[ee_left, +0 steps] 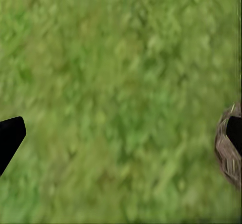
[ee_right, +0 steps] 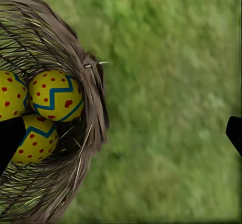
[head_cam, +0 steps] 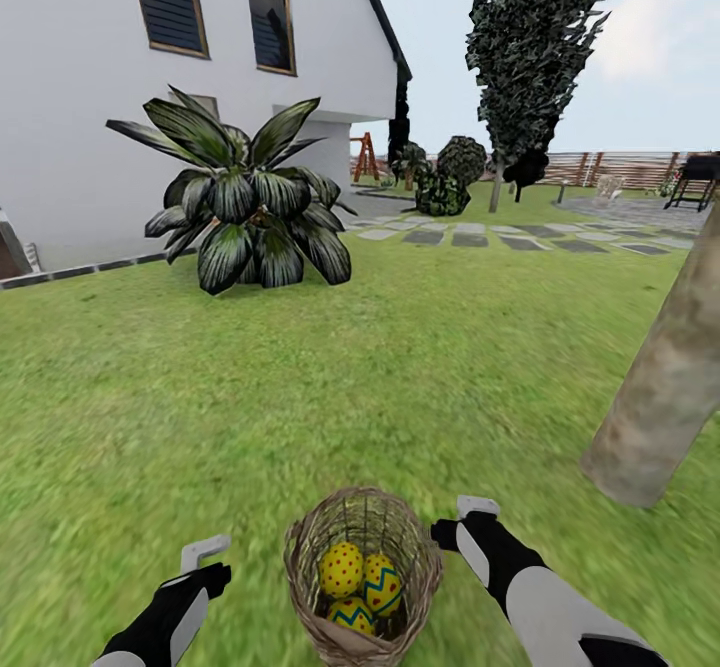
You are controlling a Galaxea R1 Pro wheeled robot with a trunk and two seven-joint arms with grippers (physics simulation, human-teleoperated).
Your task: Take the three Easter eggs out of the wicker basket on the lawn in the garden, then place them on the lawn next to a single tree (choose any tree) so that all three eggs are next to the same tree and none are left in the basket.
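The wicker basket sits on the lawn right in front of me, with the three Easter eggs inside: one at the back left, one to the right and one nearest me. My left gripper hovers open over grass left of the basket. My right gripper is open at the basket's right rim. In the right wrist view one finger is over the eggs and the other over grass. The tree stands as a leaning grey-brown trunk close by on the right.
A short palm with dark fronds grows ahead on the left before the white house. A dark conifer, shrubs, stone slabs and a slatted fence lie farther back. Open grass stretches between the basket and the trunk.
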